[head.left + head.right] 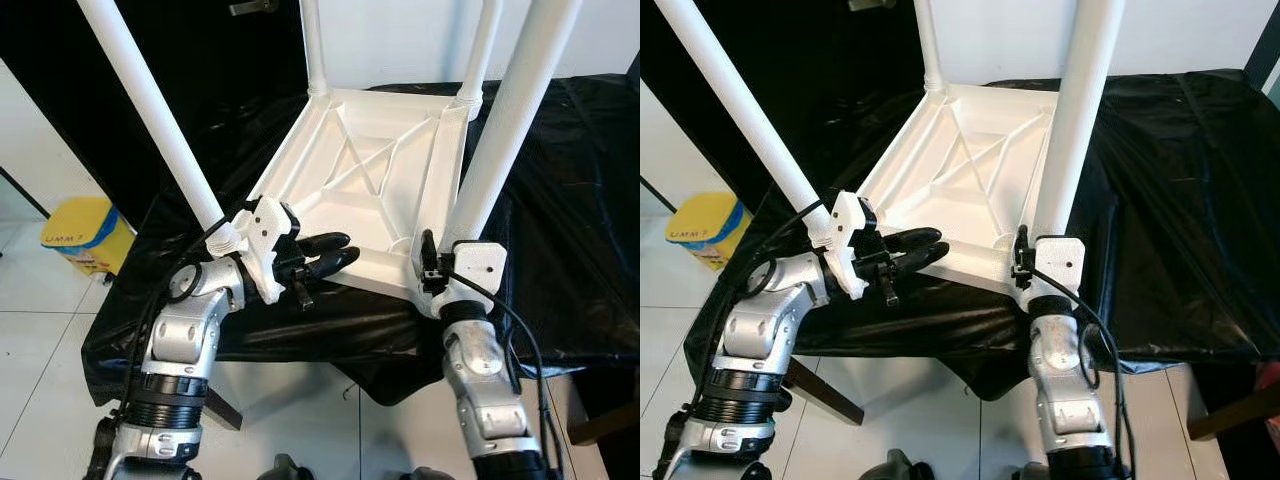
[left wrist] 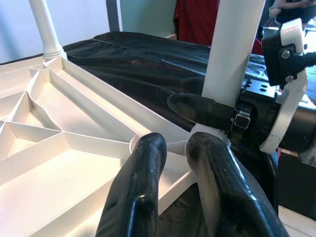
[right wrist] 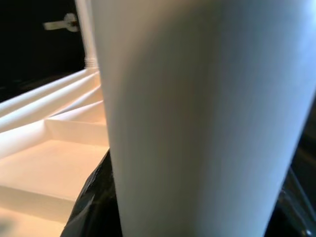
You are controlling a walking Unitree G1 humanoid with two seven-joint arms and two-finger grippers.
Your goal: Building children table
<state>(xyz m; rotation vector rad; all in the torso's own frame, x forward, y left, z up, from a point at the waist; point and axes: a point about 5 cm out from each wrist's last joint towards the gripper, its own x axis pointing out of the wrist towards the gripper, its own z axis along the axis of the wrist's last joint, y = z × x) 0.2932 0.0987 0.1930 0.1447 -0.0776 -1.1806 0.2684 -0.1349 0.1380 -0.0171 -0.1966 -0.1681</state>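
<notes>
A white children's table top [image 1: 352,150] lies upside down on a black-covered table [image 1: 575,210], ribs facing up. Its near left leg [image 1: 150,110], near right leg [image 1: 510,120] and two far legs [image 1: 313,45] stand upright in the corner sockets. My right gripper [image 1: 452,258] is shut around the base of the near right leg [image 2: 232,44], one black finger [image 2: 202,109] wrapping it. My left gripper [image 1: 338,252] lies over the near rim beside the near left leg's base, pointing toward the right gripper. Its fingers [image 2: 143,177] are slightly apart with nothing between them.
The black sheet hangs over the table's front edge above white floor tiles. A yellow bin [image 1: 85,235] stands on the floor at the left. A brown table leg [image 1: 225,408] slants down under the sheet. White wall rises behind.
</notes>
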